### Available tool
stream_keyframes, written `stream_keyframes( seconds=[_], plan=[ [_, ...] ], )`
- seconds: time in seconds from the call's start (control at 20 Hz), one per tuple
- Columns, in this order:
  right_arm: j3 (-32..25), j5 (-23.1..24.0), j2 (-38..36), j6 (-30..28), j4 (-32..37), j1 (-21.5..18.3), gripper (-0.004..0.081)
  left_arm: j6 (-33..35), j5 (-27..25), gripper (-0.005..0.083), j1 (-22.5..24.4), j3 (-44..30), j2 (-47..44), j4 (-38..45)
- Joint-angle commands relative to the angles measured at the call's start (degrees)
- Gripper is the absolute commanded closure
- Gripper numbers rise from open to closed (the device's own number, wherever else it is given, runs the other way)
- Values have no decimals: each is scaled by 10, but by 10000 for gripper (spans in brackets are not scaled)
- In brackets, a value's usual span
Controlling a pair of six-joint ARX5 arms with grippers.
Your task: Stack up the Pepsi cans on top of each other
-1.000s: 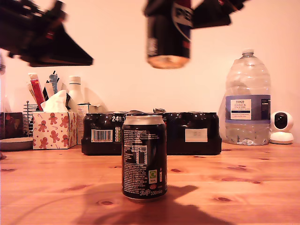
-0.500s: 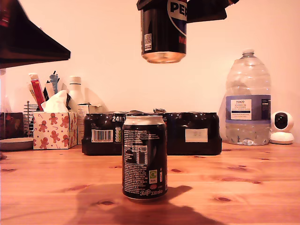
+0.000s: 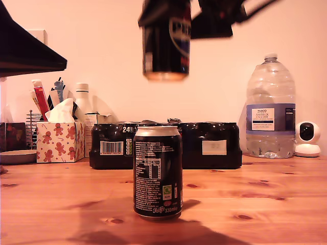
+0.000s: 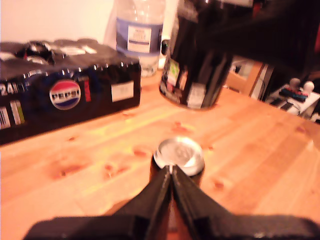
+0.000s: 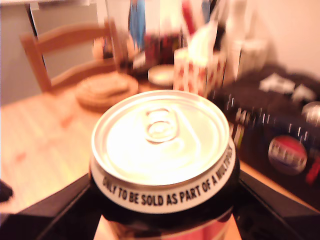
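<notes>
At 12 o'clock above the standing can (image 3: 157, 172), my second gripper (image 5: 165, 200) clamps can 2 (image 3: 166, 40) by its sidewall. Rigid, slick, probably heavy. First gripper (image 4: 171, 187) pinched together, empty.

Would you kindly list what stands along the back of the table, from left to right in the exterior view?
Tissue box → white bottle → Pepsi multipack → water bottle → small white camera.

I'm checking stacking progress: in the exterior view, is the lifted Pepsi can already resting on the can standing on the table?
No, the lifted can hangs in my second hand with open air above the standing can.
</notes>
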Motion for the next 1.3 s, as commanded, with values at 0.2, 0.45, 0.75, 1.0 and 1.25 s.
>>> stream_keyframes(
  seconds=[0.2,0.45,0.75,1.0,1.25],
  plan=[
    [-26,-3,-3,17,80,14,596,2,-17,797,-15,-10,-41,-44],
    [-26,-3,43,23,116,25,596,2,-21,797,-19,-10,-59,-63],
    [-26,-2,59,30,126,25,596,2,-23,797,-19,-10,-59,-66],
    [-48,-2,59,35,159,26,596,2,-27,797,-19,-10,-59,-67],
    [-71,3,59,47,202,28,596,2,-27,797,-19,-10,-59,-68]
  ],
)
